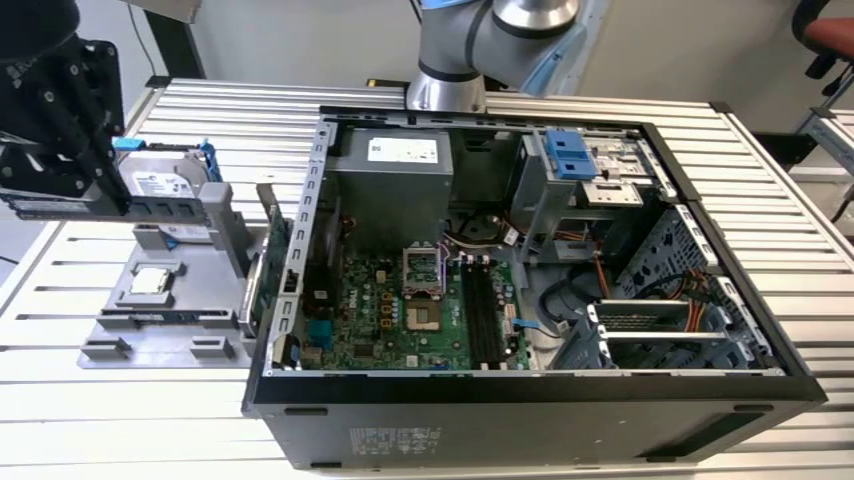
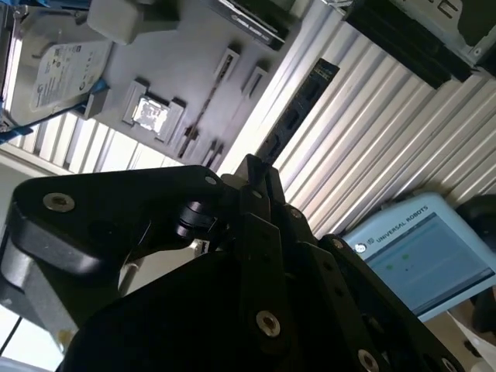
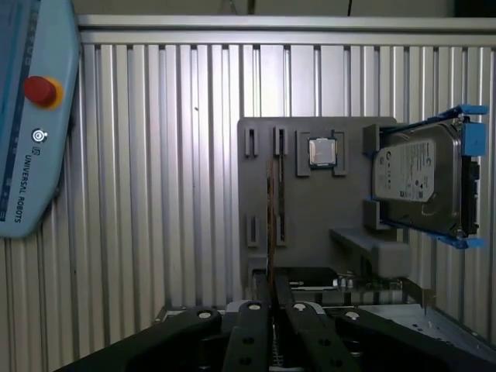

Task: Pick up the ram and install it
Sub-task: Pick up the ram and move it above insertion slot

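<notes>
The ram (image 2: 298, 116) is a long, narrow dark stick with black chips, and it sticks out from between my fingertips. In the first wrist view the ram (image 3: 270, 209) appears edge-on as a thin line over the grey holder plate (image 3: 310, 225). My gripper (image 2: 256, 174) (image 3: 273, 291) is shut on the ram's middle. In the exterior view my gripper (image 1: 67, 200) hangs at the far left, above the holder plate (image 1: 174, 325). The open computer case (image 1: 320, 200) lies to the exterior view's right, with black memory slots (image 1: 481, 315) on its green motherboard (image 1: 387, 320).
On the holder plate are a silver hard drive in a blue frame (image 1: 167, 185) (image 3: 415, 182) and a small square chip (image 1: 150, 280) (image 3: 322, 151). A green expansion card (image 1: 274, 260) stands between the plate and the case. A teach pendant (image 3: 31, 116) lies on the slatted table.
</notes>
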{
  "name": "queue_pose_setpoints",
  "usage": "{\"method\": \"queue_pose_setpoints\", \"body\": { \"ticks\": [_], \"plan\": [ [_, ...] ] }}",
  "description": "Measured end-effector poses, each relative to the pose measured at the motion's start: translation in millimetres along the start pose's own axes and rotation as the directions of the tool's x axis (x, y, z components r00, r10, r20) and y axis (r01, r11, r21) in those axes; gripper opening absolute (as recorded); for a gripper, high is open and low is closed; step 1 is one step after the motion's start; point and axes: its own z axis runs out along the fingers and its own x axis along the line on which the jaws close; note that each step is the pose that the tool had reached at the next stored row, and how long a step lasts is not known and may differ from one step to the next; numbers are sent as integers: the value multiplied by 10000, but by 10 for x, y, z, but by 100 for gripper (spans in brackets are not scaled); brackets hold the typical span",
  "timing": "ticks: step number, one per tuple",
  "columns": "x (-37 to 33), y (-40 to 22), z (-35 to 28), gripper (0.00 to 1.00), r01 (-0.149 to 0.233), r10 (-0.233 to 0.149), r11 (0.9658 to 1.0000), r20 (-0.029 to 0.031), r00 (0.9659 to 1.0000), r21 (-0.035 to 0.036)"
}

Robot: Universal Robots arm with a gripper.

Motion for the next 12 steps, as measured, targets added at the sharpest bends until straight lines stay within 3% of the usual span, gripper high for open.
{"method": "queue_pose_setpoints", "body": {
  "ticks": [12],
  "plan": [
    [-8, -282, -7, 0, -3, 3, 10000, -2, 10000, -73]
  ]
}}
